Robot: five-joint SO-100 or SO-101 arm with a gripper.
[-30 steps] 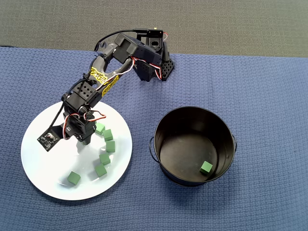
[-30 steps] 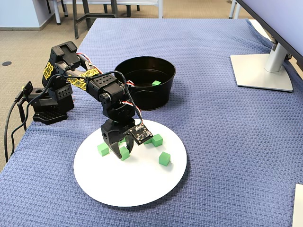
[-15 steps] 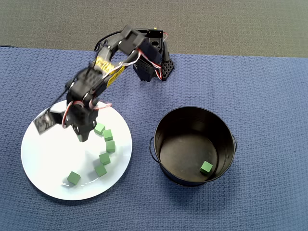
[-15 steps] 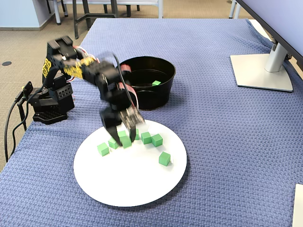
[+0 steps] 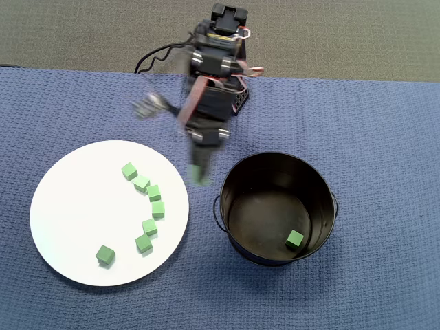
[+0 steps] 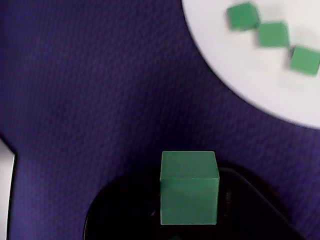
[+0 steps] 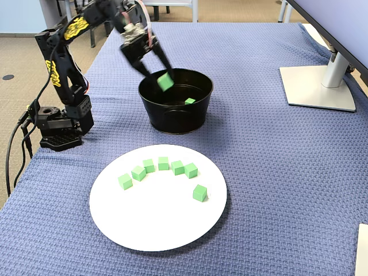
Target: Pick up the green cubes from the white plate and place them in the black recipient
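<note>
- Overhead view: seven green cubes lie on the white plate; one cube lies inside the black recipient, right of the plate. The blurred pincer carries one cube between plate and recipient.
- Wrist view: the pincer is clamped on the cube; three cubes show on the plate.
- Fixed view: the held cube hangs above the recipient's rim; the table carries both.

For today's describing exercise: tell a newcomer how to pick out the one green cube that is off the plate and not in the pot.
Start at the black pot on the blue cloth. Just above its near-left rim in the fixed view, the arm's fingers hold one green cube in the air. All other cubes lie on the white plate or the pot's floor.
</note>
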